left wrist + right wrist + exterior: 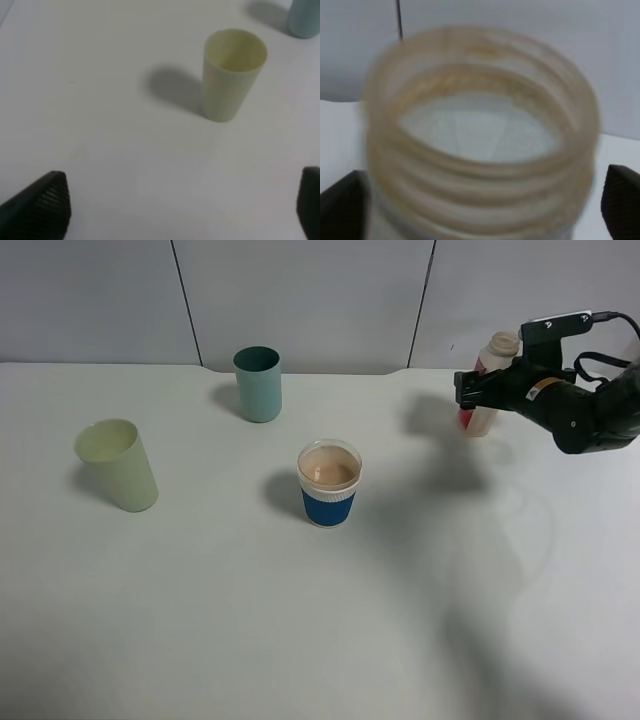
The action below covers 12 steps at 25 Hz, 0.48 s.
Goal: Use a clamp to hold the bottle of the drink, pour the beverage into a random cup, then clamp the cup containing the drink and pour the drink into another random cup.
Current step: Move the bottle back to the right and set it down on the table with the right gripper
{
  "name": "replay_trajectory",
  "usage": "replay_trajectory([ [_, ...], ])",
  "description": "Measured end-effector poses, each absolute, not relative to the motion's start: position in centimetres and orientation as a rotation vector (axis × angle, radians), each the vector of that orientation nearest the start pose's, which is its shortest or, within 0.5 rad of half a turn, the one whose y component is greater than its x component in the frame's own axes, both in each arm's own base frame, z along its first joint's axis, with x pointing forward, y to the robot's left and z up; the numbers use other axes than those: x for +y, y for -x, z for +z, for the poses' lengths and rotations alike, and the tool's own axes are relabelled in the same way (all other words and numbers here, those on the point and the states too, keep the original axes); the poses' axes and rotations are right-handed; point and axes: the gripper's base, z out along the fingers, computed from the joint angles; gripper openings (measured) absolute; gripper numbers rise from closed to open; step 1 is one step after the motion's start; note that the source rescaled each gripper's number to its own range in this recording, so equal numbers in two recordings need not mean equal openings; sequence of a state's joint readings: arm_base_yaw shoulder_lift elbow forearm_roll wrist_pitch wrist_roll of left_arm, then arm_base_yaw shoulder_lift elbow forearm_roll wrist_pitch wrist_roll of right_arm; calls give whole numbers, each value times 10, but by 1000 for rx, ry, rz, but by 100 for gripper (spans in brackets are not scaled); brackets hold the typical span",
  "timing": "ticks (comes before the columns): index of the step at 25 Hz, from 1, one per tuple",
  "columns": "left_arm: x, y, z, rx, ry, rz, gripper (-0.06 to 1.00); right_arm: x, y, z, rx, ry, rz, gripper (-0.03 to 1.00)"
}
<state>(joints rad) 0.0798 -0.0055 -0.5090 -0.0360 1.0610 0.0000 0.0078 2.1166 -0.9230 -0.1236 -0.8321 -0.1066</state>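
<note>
At far right, the right gripper (472, 390) seems unclenched around the standing bottle (498, 348); next, grip the full blue-banded cup (329, 502).

We find the whole near half of the table (300, 640) bare, so a gripper could sweep across it unhindered. Three cups stand in the way further back: the pale green tumbler (117, 465) on the left, the teal tumbler (258, 384) near the far edge, and the blue-banded cup (329, 500) in the middle, with beverage (328, 470) in it. They stand well apart, and we see clear lanes between each pair. At the right rear the bottle (500, 348) stands upright between the parted fingers of the right gripper (476, 390), and that arm blocks the corner. Between bottle and blue-banded cup the table lies bare. The left gripper (182, 200) has its fingers spread over bare table, and ahead of it only the pale green tumbler stands in the way
</note>
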Motion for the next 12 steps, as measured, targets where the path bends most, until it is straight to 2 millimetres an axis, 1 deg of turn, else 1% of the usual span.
replay_trajectory([
  [2, -3, 7, 280, 2028, 79, 7, 67, 11, -399, 108, 1829, 251, -48, 82],
  [3, -3, 7, 280, 2028, 79, 7, 67, 13, -398, 114, 1838, 268, -57, 82],
  [7, -3, 7, 280, 2028, 79, 7, 67, 14, -397, 122, 1835, 285, -66, 82],
  [10, -3, 7, 280, 2028, 79, 7, 67, 14, -395, 133, 1857, 293, -75, 82],
  [12, -3, 7, 280, 2028, 79, 7, 67, 15, -395, 135, 1864, 301, -81, 82],
])
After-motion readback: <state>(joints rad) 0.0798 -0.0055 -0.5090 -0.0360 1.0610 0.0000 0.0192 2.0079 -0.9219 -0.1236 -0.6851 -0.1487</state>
